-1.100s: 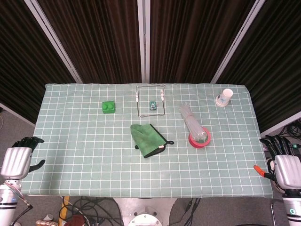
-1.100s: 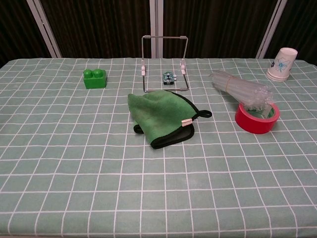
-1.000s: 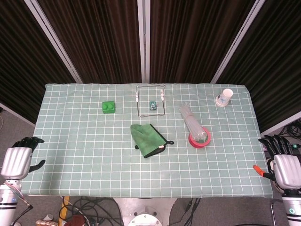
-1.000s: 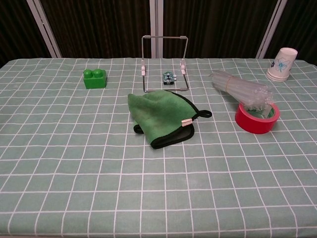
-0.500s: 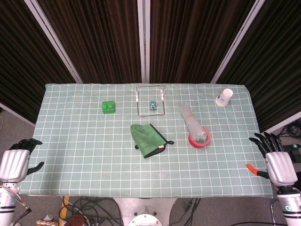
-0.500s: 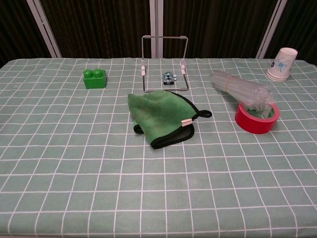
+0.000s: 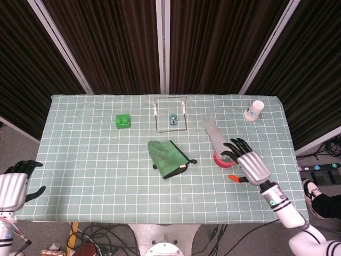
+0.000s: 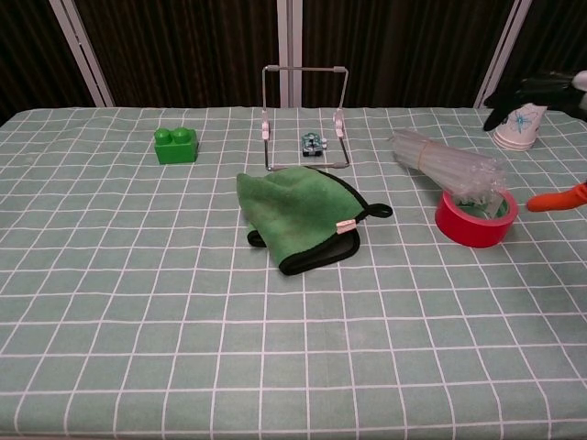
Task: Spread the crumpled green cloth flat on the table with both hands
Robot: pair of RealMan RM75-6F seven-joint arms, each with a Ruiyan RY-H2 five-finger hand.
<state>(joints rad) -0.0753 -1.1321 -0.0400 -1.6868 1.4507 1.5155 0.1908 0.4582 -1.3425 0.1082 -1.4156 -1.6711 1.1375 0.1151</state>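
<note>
Reaching toward the green cloth [image 7: 168,158] — right hand [image 7: 248,165] hovering, fingers spread and empty; left hand [image 7: 11,189] empty, waiting off the worktop — next, both gripping cloth edges.

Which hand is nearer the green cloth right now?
Right. The right hand hovers over the table by the red tape roll, a short way from the green cloth. The left hand sits off the table's edge.

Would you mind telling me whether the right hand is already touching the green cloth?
No, in the head view the right hand hovers open near the red tape roll, well apart from the green cloth.
</note>
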